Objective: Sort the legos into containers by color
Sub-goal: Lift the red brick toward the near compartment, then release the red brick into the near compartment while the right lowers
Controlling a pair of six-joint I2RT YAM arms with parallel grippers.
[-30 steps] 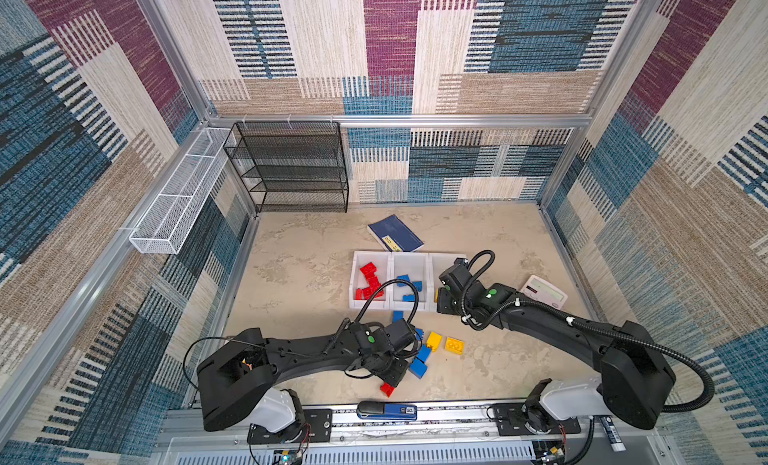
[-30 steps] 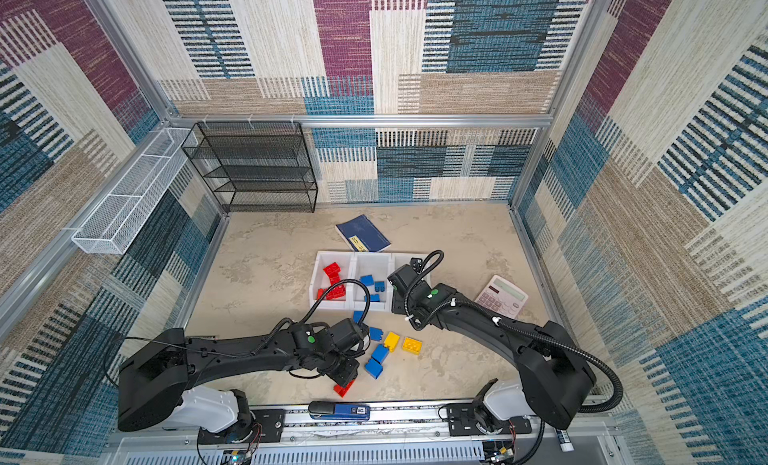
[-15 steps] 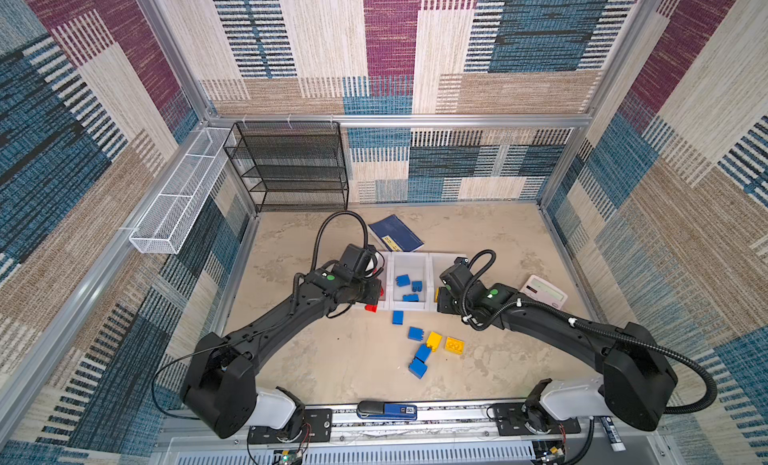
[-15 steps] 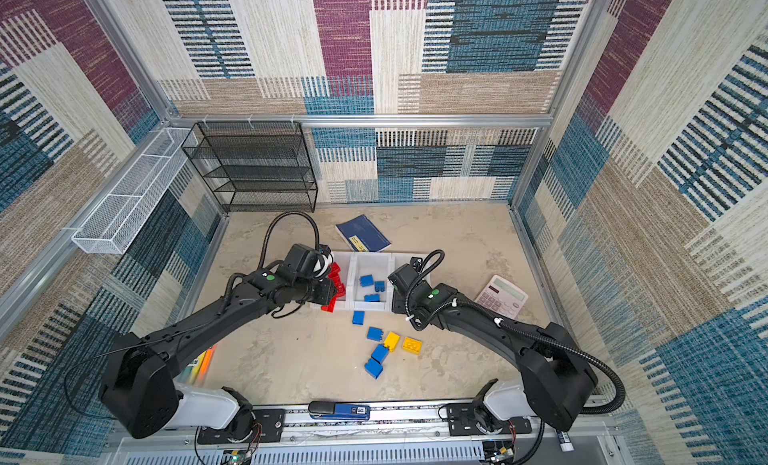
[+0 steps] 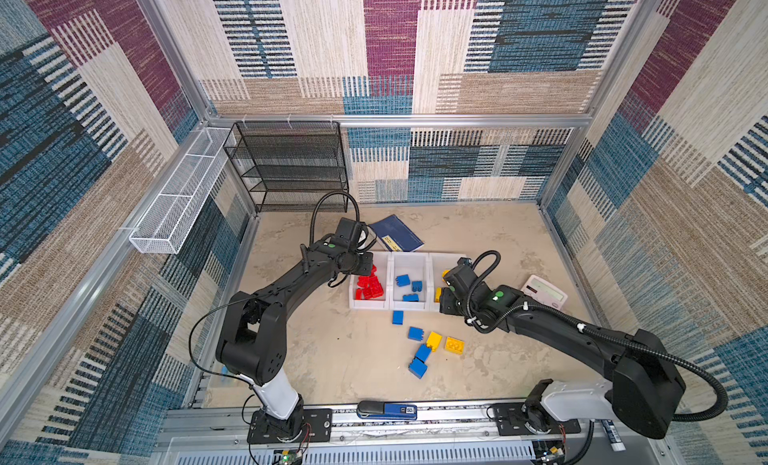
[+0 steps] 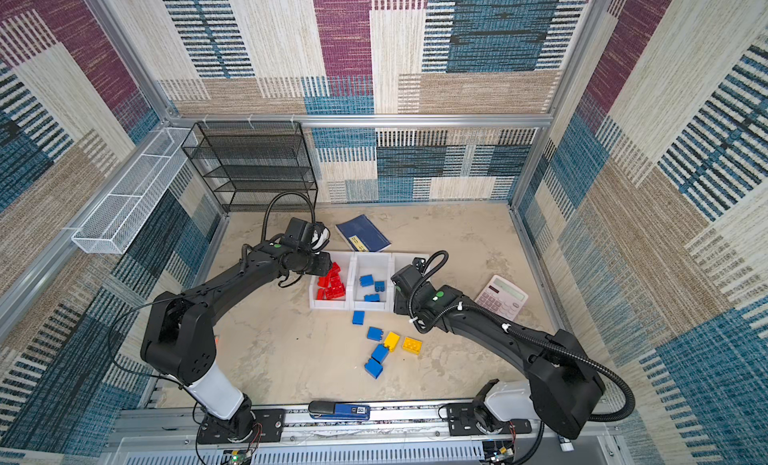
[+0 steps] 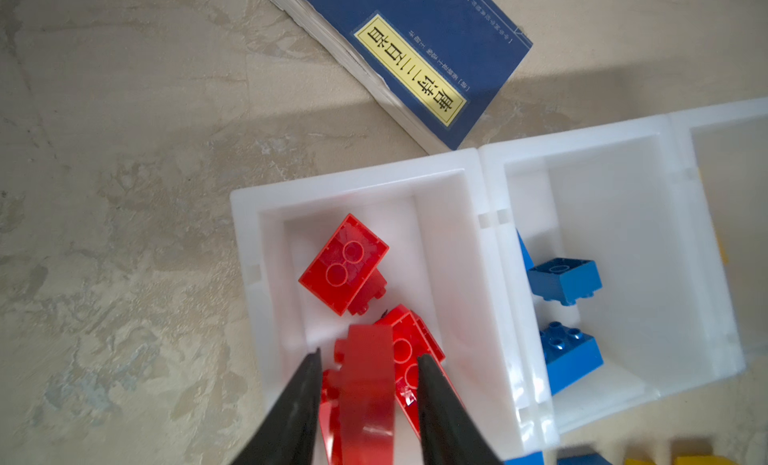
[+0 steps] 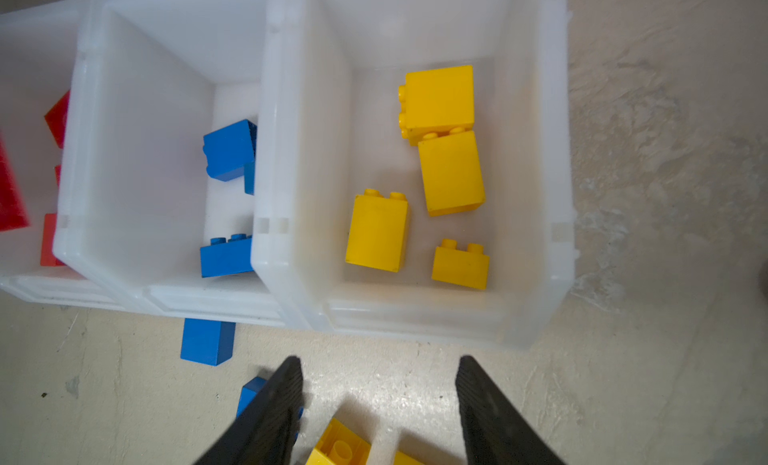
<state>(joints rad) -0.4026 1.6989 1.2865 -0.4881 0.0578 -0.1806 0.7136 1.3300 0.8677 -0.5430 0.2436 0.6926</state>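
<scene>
Left end effector [image 7: 368, 359] hangs over the leftmost of the containers [image 5: 390, 276]. Its fingers [image 7: 291, 413] are apart, with a blurred red brick [image 7: 365, 384] between them. A gap shows on one side of the brick; whether the other finger touches it I cannot tell. Right end effector [image 8: 378, 400] hovers low over the counter [image 5: 332, 359], just in front of the rightmost bin. Its fingers are spread with nothing between them, and a yellow brick [image 8: 340, 446] lies on the counter beneath.

At the far left corner of the beige, marbled counter a black mesh rack [image 5: 291, 164] stands against the back wall. A white wire basket [image 5: 178, 209] hangs along the left wall frame. The containers are three white bins joined in a row near the middle of the counter. A blue book [image 5: 397, 233] lies flat just behind them, and a pale calculator [image 5: 544, 291] sits apart to their right. A blue-and-black stapler [image 5: 386, 409] rests on the front rail.

The legos are partly sorted:
- **Left bin:** red legos [image 5: 368, 286] are piled here.
- **Middle bin:** three blue legos [image 5: 409, 288] lie here.
- **Right bin:** four yellow legos [image 8: 440, 172] show in the right wrist view.
- **Loose on the counter:** one blue brick [image 5: 397, 317] lies just in front of the middle bin. Nearer the front, three more blue ones [image 5: 423, 353] and two yellow ones [image 5: 454, 345] are clustered.
</scene>
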